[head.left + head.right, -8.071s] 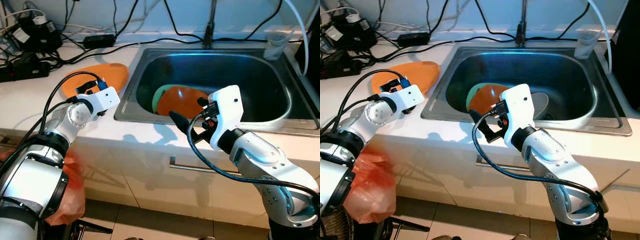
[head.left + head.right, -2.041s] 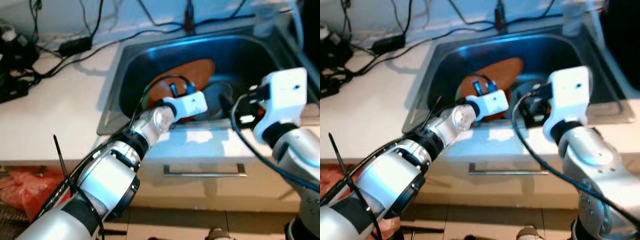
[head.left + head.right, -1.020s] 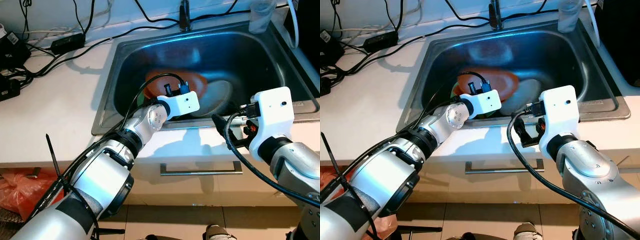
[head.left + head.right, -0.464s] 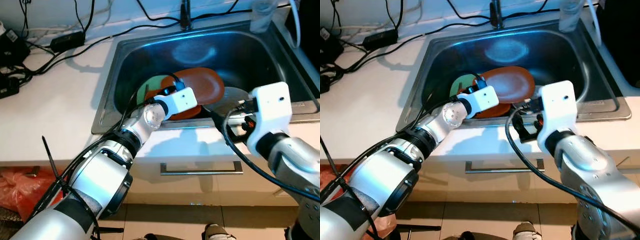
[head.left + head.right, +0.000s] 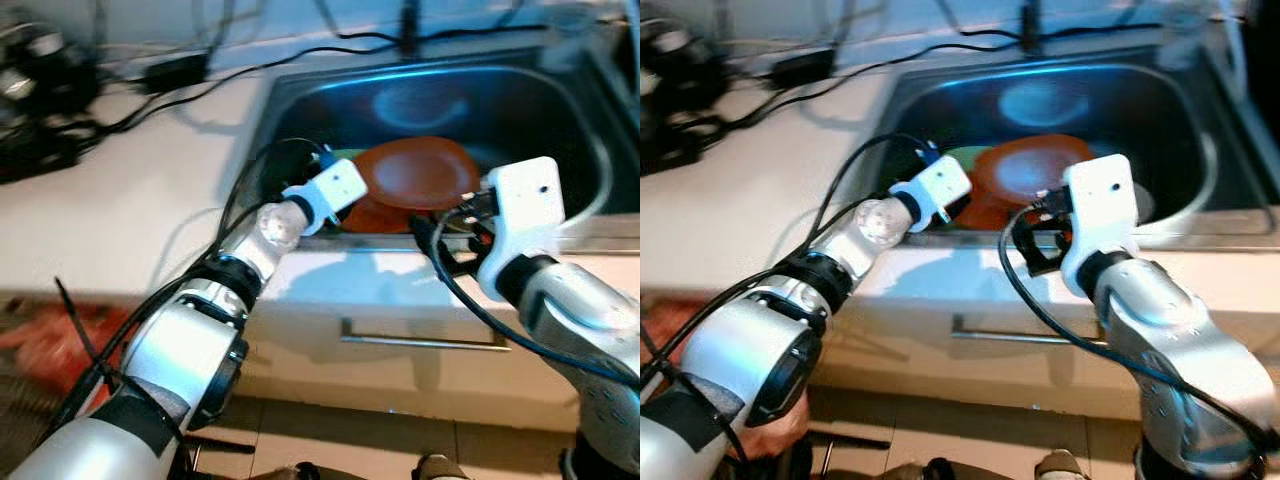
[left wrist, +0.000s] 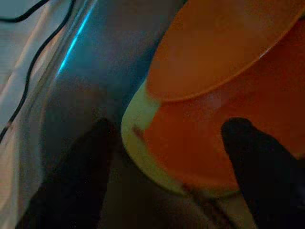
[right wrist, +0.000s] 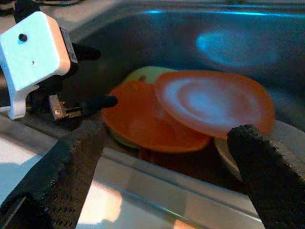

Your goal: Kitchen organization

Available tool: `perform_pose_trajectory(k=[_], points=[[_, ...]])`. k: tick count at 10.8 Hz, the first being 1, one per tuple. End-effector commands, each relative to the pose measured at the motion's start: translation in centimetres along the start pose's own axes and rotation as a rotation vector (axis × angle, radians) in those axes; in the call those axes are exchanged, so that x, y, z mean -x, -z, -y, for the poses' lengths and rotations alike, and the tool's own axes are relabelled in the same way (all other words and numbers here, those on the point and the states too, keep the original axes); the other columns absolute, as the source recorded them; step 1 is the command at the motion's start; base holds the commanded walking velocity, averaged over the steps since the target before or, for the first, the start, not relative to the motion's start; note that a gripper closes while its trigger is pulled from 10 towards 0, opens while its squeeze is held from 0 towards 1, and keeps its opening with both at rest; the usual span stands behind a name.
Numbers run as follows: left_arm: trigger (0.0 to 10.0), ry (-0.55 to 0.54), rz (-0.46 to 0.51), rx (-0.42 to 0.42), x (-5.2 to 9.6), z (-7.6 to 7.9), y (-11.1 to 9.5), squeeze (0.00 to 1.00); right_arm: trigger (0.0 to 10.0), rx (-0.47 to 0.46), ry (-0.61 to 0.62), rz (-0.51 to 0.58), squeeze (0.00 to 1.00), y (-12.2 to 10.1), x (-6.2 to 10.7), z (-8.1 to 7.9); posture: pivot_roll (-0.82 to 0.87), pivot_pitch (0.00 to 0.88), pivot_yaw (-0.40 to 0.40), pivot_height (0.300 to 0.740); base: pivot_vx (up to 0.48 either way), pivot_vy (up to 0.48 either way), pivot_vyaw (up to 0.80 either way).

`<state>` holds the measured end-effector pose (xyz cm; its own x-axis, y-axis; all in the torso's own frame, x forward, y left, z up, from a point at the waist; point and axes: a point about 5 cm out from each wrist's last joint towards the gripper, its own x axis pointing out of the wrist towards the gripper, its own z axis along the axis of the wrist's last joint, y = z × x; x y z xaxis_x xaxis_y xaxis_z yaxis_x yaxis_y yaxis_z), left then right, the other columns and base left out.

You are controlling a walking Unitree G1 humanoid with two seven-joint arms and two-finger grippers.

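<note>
Orange plates (image 7: pixel 186 112) lie stacked in the sink (image 5: pixel 300 120) near its front wall. Left gripper (image 6: pixel 167 162) hangs spread-fingered just over them, holding nothing; right gripper (image 7: pixel 162 157) likewise gapes empty. Stiff, probably slick: pinch a rim.

A: White countertop (image 5: pixel 130 210) on screen, and black cables (image 5: pixel 200 95) trail across it to a dark power adapter (image 5: pixel 172 68), with a blurred black cluster (image 5: pixel 40 100) at the far left.

B: And the steel sink (image 5: pixel 1200 215) set into it?

A: Two orange plates (image 7: pixel 209 102) overlapping in the basin, a pale green one (image 7: pixel 143 74) underneath, and a grey dish (image 7: pixel 290 138) alongside.
</note>
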<state>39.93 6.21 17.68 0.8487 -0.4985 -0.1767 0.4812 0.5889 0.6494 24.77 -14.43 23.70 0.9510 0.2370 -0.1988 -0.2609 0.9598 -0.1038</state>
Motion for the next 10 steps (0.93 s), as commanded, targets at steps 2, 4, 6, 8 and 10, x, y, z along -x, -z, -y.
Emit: perform_pose_trajectory(k=[2, 4, 6, 8, 10], points=[[10.0, -0.023, 0.016, 0.078, 0.6, -1.1, 0.9, 1.00, 10.0, -0.002, -0.041, 0.026, 0.00, -0.3, -0.8, -0.8, -0.22, 0.086, 0.179, 0.740, 0.000, 0.000, 0.00], [10.0, -0.100, 0.080, 0.147, 1.2, -3.0, 0.6, 1.00, 10.0, -0.007, -0.062, 0.043, 0.00, -0.4, -1.9, -1.2, -0.17, 0.082, 0.172, 0.740, 0.000, 0.000, 0.00], [10.0, -0.206, 0.126, 0.229, 2.1, -5.3, 0.9, 1.00, 10.0, -0.016, -0.078, 0.057, 0.00, -0.3, -2.7, -1.6, -0.13, 0.065, 0.168, 0.740, 0.000, 0.000, 0.00], [10.0, -0.354, 0.193, 0.367, 3.7, -7.6, 1.8, 1.00, 10.0, -0.020, -0.078, 0.069, 0.00, -0.2, -3.4, -1.6, -0.10, 0.057, 0.152, 0.740, 0.000, 0.000, 0.00], [10.0, -0.460, 0.216, 0.449, 5.2, -8.6, 3.2, 1.00, 10.0, -0.018, -0.080, 0.073, 0.00, -0.1, -3.9, -1.5, -0.07, 0.051, 0.122, 0.740, 0.000, 0.000, 0.00]])
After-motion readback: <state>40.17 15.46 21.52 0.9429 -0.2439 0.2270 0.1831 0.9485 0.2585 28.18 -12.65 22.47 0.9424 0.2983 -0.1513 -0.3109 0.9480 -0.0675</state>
